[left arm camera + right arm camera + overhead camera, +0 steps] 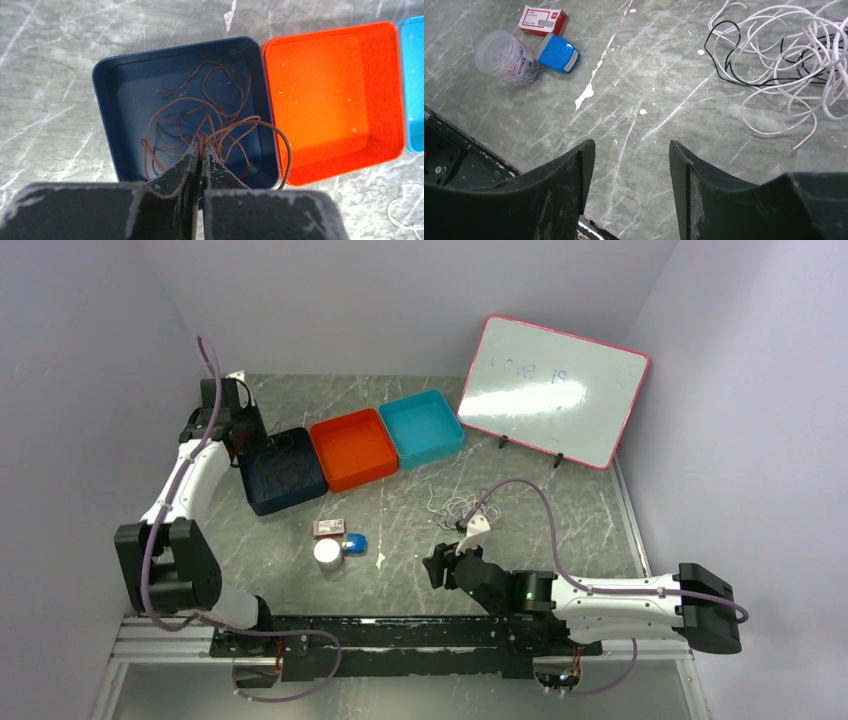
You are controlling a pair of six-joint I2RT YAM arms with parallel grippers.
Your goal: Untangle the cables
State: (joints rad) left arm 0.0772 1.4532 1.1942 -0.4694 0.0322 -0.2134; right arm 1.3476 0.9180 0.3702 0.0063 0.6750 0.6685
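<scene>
The left fingers (192, 156) are pressed together with no gap between the tips. They hang over the navy tray (106, 90), near its 6 o'clock wall in the left wrist view. A strand of the brown cable (200, 107) runs up into the closed tips, so they pinch it. The rest of this cable lies in loose loops on the tray floor. One wider loop passes over the tray wall at 4 o'clock, towards the orange tray (320, 95). The orange tray stands just beside the navy one, at its 3 o'clock, and the turquoise tray (425, 428) follows in the same row.

The right fingers (581, 167) stand apart and hold nothing. Only bare worktop (634, 75) shows between them. The other cables are on the worktop at about 1 o'clock from these fingers in the right wrist view. The white cable (794, 85) makes many curls there, and the black cable (724, 65) is mixed into the same heap, with one black loop sticking out at the 9 o'clock side. The fingers do not touch this heap.

At 10 o'clock from the right fingers there are a clear jar (506, 57) of paper clips, a small blue object (558, 53) touching it, and a red and white box (541, 21) just beside them. In the top view, a whiteboard (553, 390) leans at 1 o'clock of the worktop.
</scene>
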